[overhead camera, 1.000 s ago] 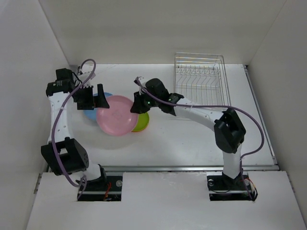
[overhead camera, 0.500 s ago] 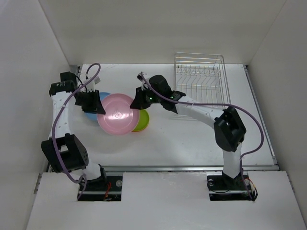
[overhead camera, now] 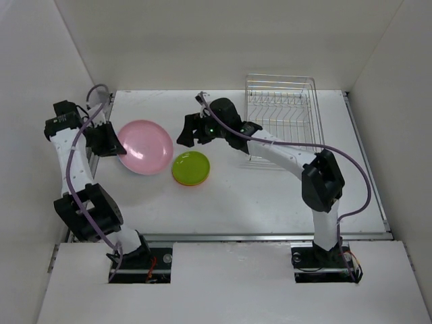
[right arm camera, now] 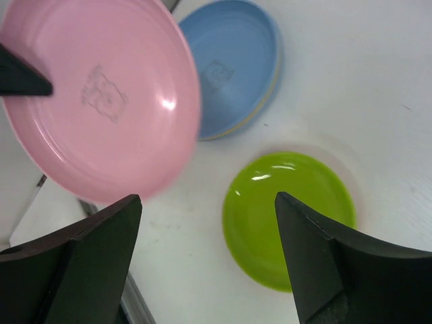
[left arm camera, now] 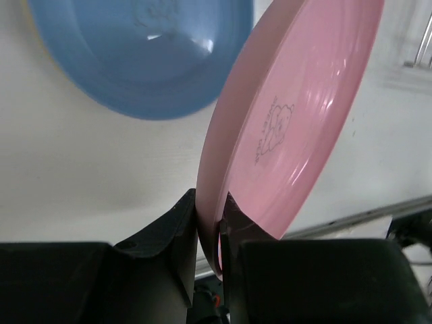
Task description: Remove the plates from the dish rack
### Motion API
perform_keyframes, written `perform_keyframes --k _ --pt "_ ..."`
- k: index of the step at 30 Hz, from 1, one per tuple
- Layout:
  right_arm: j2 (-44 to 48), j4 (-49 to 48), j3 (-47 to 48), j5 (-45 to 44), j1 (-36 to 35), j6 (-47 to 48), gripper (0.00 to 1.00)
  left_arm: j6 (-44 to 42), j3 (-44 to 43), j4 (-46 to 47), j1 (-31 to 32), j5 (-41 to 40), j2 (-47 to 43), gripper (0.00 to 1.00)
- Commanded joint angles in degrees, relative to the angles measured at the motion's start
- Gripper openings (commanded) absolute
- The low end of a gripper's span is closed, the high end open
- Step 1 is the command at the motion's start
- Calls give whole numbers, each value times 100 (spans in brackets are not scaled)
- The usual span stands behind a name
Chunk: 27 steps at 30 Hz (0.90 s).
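1. The left arm bends out to its own side. The left gripper (left arm camera: 209,226) is pinched onto the rim of the pink plate (left arm camera: 297,115), which tilts up from its fingers.
2. The right gripper (right arm camera: 202,202) hangs with jaws spread wide and holds nothing, with the lime green plate (right arm camera: 290,216) below it.
3. The pink plate carries a moulded bear emblem; its lettering is unreadable.
4. The plates are round, glossy plastic. The blue plate (right arm camera: 233,74) lies ahead of the right fingers, and the wire dish rack (overhead camera: 280,101) stands behind that arm.

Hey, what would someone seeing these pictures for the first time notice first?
The round pink plastic plate, held tilted by its rim in the left tool, on the table's left side. Next, the round lime green plastic plate lying flat mid-table near the open right tool, and the silver wire dish rack at the back right with no plates in it.
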<state>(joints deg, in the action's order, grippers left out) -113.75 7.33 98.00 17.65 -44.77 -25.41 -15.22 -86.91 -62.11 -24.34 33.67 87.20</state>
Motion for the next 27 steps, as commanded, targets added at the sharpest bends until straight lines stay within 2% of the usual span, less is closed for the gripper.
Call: perform_keyframes --k 1,4,8,10,11,14,15,16,17,23,27 --pt "459 -74 -227 -367 171 -131 86 580 -282 505 -423 439 307 0" --pt "582 -74 -474 -420 223 -131 86 959 -361 832 -572 264 876 0" --pt "758 -74 -694 -420 223 -131 86 960 -502 674 -572 263 1711 0" --pt "871 -74 -895 -473 223 -131 86 899 -651 674 -572 115 2438 0" --pt "873 -74 -896 -473 223 -131 86 898 -651 674 -572 113 2442 0" --pt "986 -74 -949 -473 223 -131 86 697 -924 419 -520 -132 2960 16" --pt "1048 -74 -1019 -473 223 -79 86 696 -993 419 -519 -211 3013 24" --pt "1048 -74 -1019 -473 223 -78 86 644 -994 419 -519 -421 3014 41" --pt "1048 -74 -1019 -473 223 -78 86 696 -994 488 -467 -475 3014 45" --pt "1119 -127 -967 -403 223 -78 86 696 -801 709 -247 -845 2671 56" --pt "1119 -127 -967 -350 223 -78 86 749 -801 727 -247 -958 2531 58"
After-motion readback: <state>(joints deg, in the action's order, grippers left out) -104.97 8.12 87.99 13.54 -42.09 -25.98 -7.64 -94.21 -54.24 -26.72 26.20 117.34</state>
